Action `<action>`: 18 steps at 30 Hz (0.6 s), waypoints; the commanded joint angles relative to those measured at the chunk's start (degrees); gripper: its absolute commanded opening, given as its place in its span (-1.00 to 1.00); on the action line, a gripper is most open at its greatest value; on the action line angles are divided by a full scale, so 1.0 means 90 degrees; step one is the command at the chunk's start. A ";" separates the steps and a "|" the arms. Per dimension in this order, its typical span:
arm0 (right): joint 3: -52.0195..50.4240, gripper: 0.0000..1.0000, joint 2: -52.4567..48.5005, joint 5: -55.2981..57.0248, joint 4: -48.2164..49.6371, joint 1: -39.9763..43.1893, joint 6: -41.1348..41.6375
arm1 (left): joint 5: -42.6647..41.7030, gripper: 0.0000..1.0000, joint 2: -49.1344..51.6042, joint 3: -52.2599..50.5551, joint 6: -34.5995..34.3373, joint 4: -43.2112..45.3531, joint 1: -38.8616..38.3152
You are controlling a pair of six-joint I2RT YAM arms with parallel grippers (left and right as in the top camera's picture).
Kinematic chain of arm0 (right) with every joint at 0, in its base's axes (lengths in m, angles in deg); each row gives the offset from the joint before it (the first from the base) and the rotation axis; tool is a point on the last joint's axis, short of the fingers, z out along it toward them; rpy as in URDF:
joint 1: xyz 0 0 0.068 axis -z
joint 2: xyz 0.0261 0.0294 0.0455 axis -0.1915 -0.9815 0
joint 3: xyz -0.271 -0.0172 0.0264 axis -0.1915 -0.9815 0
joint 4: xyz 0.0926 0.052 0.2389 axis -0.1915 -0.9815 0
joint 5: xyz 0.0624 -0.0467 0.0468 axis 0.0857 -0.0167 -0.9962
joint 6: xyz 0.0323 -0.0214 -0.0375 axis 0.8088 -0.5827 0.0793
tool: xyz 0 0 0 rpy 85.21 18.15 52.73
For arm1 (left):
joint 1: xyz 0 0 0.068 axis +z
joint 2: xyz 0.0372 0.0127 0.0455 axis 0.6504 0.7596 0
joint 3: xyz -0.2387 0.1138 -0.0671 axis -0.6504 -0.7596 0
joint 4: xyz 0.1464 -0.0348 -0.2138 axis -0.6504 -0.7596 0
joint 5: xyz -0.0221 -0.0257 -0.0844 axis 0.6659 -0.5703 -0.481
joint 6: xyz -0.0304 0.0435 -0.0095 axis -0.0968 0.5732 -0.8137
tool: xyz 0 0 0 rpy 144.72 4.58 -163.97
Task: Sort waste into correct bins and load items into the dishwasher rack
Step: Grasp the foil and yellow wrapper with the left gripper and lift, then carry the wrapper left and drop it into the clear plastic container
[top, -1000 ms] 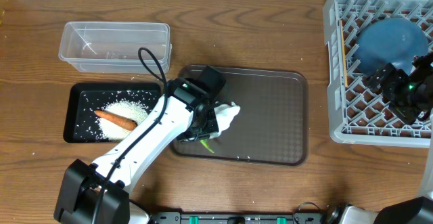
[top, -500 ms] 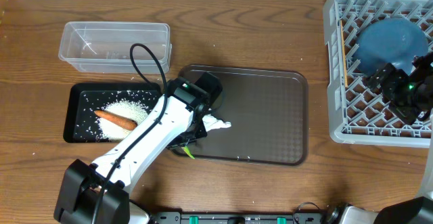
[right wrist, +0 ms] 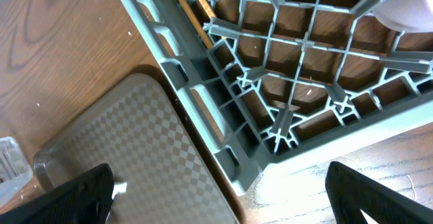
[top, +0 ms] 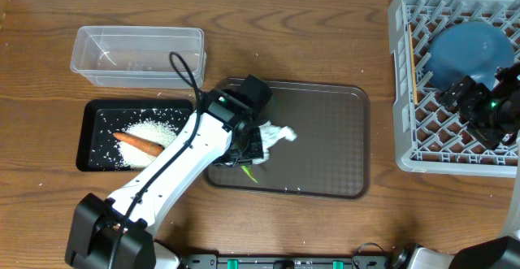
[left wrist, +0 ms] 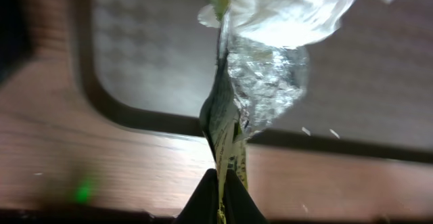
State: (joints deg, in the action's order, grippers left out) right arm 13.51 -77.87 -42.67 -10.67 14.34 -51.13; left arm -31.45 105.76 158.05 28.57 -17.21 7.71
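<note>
The left pincer (left wrist: 220,183) is pinched shut on the yellow-green wrapper (left wrist: 230,116), and its arm (top: 175,159) slants in from the tabletop's (left wrist: 101,170) near edge. Just past the tips, the crumpled white tissue (left wrist: 291,7) touches the wrapper, which crosses the brown tray's (left wrist: 149,48) near rim. The right pincer (right wrist: 216,176), fingers spread wide, hovers over the dishwasher rack's (right wrist: 203,82) corner.

— How is the overhead light looking?
— It's falling evenly and casting soft shadows.
— And the left wrist view?
— It's looking dim and blurring. Just above the left gripper (left wrist: 221,183) the wrapper (left wrist: 264,82) is glinting, and beyond it the tissue (left wrist: 298,4) is blowing out white.
</note>
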 commanded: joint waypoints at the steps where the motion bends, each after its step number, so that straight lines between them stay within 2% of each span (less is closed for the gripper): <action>1: 0.0032 0.98 0.0039 -0.0019 -0.0007 0.0058 -0.0117 | -0.0272 -0.88 -0.0027 0.0328 -0.0058 -0.0194 0.0007; 6: 0.0032 0.99 0.0039 -0.0019 -0.0007 0.0058 -0.0117 | -0.1576 -0.88 -0.0061 0.0699 0.0566 -0.0104 0.0024; 11: 0.0032 0.98 0.0039 -0.0019 -0.0007 0.0058 -0.0117 | -0.1598 -0.88 -0.0073 0.1061 0.0454 -0.0163 0.0119; 14: 0.0032 0.99 0.0039 -0.0019 -0.0007 0.0058 -0.0117 | -0.1382 -0.88 -0.0102 0.1154 0.0449 0.0272 0.0253; 18: 0.0032 0.97 0.0039 -0.0019 -0.0007 0.0058 -0.0117 | 0.0000 -0.88 -0.0107 0.1154 0.0117 0.1161 0.0503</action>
State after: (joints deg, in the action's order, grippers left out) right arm 13.51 -77.87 -42.67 -10.67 14.34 -51.13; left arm -40.60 105.69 167.10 31.30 -8.68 10.60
